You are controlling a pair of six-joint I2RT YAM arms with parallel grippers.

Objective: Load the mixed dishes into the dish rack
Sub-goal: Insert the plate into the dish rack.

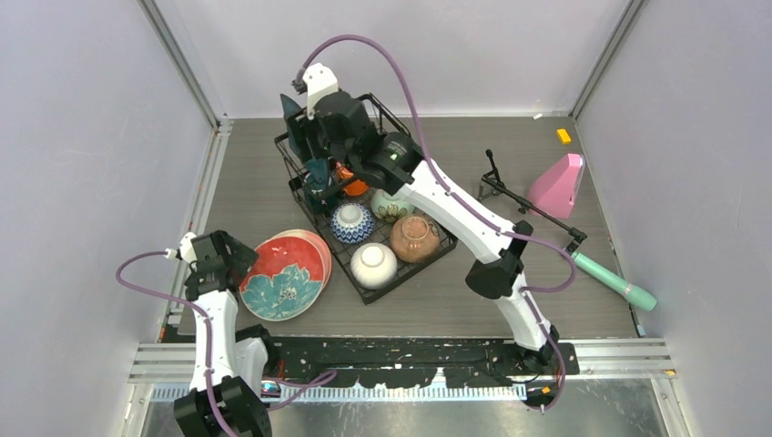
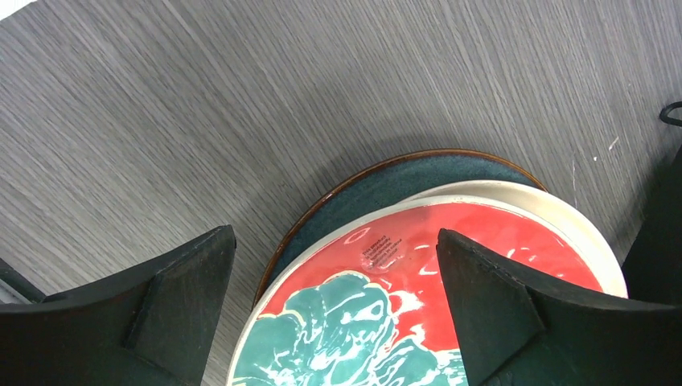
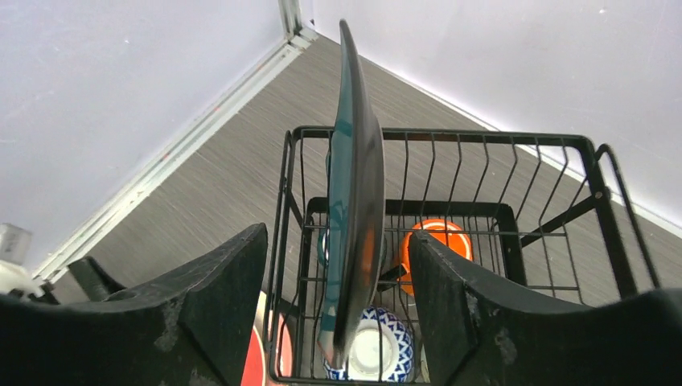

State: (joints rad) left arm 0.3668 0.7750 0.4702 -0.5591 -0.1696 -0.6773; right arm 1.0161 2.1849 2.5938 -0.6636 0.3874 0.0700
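Note:
The dish rack (image 1: 360,293) is a black wire tray in the middle of the table. It holds a blue-patterned bowl (image 1: 352,222), a white bowl (image 1: 374,264), a tan bowl (image 1: 415,238), a mint bowl (image 1: 391,206) and an orange mug (image 1: 353,187). A dark teal plate (image 3: 358,185) stands on edge in the rack's raised basket (image 3: 482,135). My right gripper (image 3: 338,237) straddles this plate, open, with a gap on each side. Left of the rack lies a stack of plates, a red one with a teal flower (image 2: 418,305) on top. My left gripper (image 2: 334,265) hovers open over its edge.
A pink wedge (image 1: 557,185), a black tripod (image 1: 523,202) and a mint cylinder (image 1: 614,280) lie to the right of the rack. A small yellow block (image 1: 563,136) sits at the back right. Grey walls close in the table on three sides.

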